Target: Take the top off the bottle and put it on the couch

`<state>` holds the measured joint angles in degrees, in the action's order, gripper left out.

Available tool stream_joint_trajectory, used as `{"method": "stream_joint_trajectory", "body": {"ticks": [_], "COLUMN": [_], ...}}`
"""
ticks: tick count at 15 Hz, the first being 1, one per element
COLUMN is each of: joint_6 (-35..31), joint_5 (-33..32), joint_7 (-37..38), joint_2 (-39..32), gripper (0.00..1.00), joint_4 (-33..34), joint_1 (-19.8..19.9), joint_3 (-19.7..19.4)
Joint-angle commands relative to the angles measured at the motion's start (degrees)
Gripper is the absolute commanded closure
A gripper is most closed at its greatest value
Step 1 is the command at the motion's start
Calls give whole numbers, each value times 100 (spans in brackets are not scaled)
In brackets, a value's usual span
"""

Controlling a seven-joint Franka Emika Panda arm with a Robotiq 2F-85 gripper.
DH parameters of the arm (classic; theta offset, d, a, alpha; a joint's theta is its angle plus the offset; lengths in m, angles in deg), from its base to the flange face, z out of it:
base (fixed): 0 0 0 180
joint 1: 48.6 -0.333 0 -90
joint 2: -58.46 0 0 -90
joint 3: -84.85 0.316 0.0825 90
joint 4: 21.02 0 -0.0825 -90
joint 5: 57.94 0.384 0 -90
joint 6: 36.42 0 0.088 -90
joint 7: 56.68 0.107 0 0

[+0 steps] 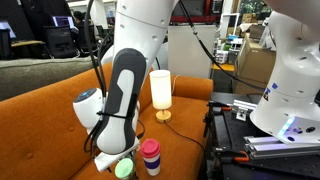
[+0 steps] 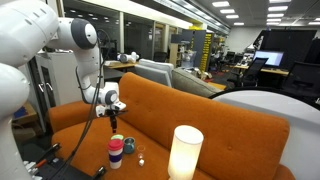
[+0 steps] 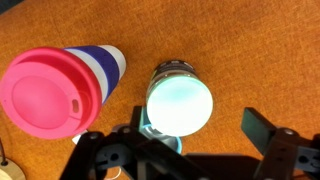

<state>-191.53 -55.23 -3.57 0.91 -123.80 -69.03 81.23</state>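
Observation:
A small bottle with a pale green top (image 3: 180,100) stands on the orange couch (image 3: 240,50). It also shows in an exterior view (image 1: 124,168), just below the gripper. My gripper (image 3: 200,132) is open and hangs over the bottle. One finger is to the bottle's right, apart from it. The other finger is in view to the left of the top. In both exterior views the gripper (image 1: 112,158) (image 2: 114,108) points down at the couch seat. The top sits on the bottle.
A striped cup with a pink lid (image 3: 55,85) (image 1: 150,155) (image 2: 117,150) stands close beside the bottle. A white cylinder lamp (image 1: 160,90) (image 2: 185,152) stands on the couch seat further off. The couch backrest (image 2: 200,110) rises behind. A black table stands beside the couch.

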Motion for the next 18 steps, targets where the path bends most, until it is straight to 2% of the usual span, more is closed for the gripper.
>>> {"method": "stream_joint_trajectory", "body": {"ticks": [1, 2, 18], "joint_6": [298, 63, 366], "joint_5": [86, 86, 69], "joint_7": [-125, -55, 142], "joint_2": [-281, -198, -758], "gripper": [0, 0, 0], "joint_4": [420, 230, 797], "joint_1": [35, -41, -100], "joint_3": [-15, -50, -108]}}
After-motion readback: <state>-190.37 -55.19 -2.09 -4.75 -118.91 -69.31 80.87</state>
